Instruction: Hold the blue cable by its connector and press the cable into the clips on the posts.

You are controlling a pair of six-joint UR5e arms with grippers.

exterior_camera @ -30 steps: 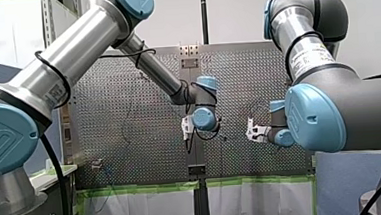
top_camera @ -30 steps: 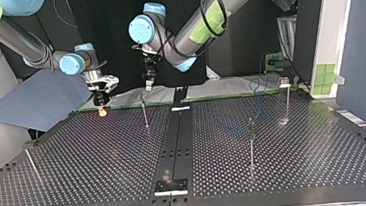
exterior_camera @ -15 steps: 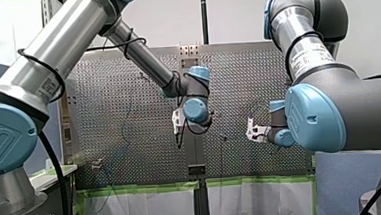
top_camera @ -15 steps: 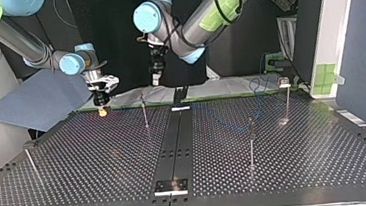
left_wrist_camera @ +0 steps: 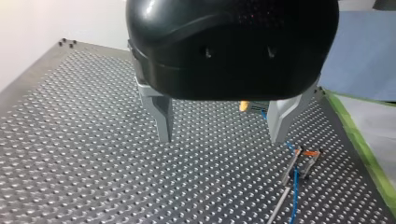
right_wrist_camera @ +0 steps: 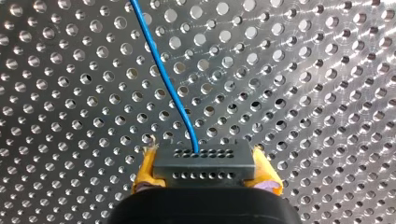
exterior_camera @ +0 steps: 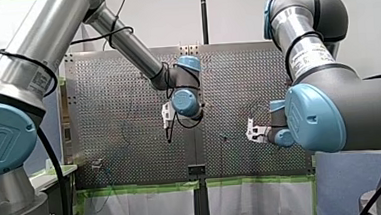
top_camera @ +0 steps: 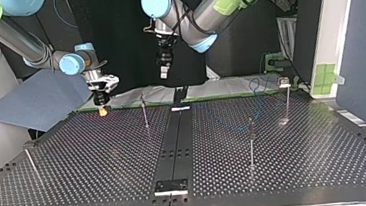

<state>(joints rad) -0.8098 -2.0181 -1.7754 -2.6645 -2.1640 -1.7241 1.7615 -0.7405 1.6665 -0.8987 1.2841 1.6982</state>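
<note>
In the right wrist view my right gripper has its yellow pads shut on a dark connector. The blue cable runs out of that connector over the perforated plate. In the top view this gripper hangs low at the table's far edge. My left gripper is open with nothing between its metal fingers. It hovers high over the table. Past its fingers, the cable passes a post's clip. Thin posts stand on the table.
A fourth post stands near the top view's left edge. A dark rail runs down the middle of the perforated table. A blue-grey sheet lies behind my right arm, and green tape lines the far edge.
My left arm has risen and swung toward the top view's right, its gripper staying open. My right arm and the connector have not moved.
</note>
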